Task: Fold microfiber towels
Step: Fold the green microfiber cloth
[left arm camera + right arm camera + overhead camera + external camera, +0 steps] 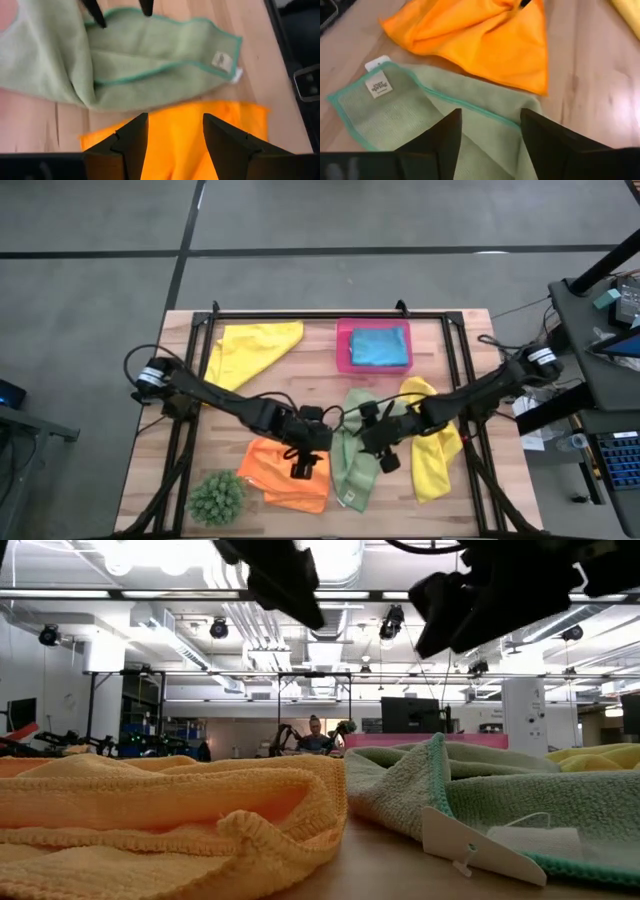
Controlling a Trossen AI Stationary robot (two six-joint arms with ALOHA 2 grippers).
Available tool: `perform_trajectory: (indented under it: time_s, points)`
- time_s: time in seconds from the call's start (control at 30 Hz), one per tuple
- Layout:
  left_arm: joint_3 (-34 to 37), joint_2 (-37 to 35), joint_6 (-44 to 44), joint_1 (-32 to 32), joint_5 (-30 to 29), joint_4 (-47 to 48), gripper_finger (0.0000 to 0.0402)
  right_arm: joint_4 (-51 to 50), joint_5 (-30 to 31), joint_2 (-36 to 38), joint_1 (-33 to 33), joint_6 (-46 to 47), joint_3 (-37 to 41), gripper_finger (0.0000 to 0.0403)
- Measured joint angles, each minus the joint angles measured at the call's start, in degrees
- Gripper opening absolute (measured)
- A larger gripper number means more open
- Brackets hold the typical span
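We see a wooden worktop carrying five towels. Clock directions below refer to the overhead view, taken from the worktop centre.

The yellow towel lies loosely spread at 10 o'clock. A second yellow towel lies in a long strip at 4 o'clock. The orange towel sits crumpled at 7 o'clock, its edge touching the sage green towel, which lies doubled over at 6 o'clock with a white label at one corner. The turquoise towel rests folded inside the pink tray at 12 o'clock. A spiky green plant ball stands at 8 o'clock, near the orange towel.

The left gripper hangs above the orange towel; its fingers stand apart and hold nothing. The right gripper hangs above the sage green towel; its fingers are likewise spread with nothing between them.
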State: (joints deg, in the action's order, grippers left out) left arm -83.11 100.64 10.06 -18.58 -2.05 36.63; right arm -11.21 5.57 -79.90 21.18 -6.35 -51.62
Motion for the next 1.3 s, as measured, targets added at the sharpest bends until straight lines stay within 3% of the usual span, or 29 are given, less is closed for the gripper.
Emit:
perform_trajectory:
  time_s: [0.2,0.43,0.67,0.8,0.97,1.13,1.3]
  points:
    - [0.11,-2.64,0.09,-0.36,-2.94,2.38,0.0173,0.42,-0.51,-9.28,0.70,-2.87,-5.07,0.0190]
    - [0.22,-6.76,-0.55,-0.33,-7.26,3.92,0.0173,-4.51,-8.41,-18.47,0.75,-6.76,-12.84,0.0178]
    - [0.26,-11.03,-1.81,-0.49,-11.14,3.86,0.0173,-10.13,-11.18,-24.51,0.69,-9.34,-19.04,0.0173]
    - [0.27,-12.18,-2.64,-0.49,-12.00,3.91,0.0173,-10.15,-11.60,-25.03,0.64,-10.14,-19.69,0.0136]
    - [0.28,-12.63,-4.94,-0.51,-12.04,3.85,0.0173,-11.20,-11.62,-24.45,0.45,-11.22,-19.53,0.0029]
    - [1.18,-12.65,-6.38,-0.51,-12.52,3.58,0.0173,-11.45,-10.71,-23.11,0.29,-11.82,-19.73,0.0010]
    - [3.76,-13.04,-6.12,-0.52,-13.59,2.83,0.0173,-13.20,-1.02,-18.61,-0.28,-12.23,-19.52,0.0009]
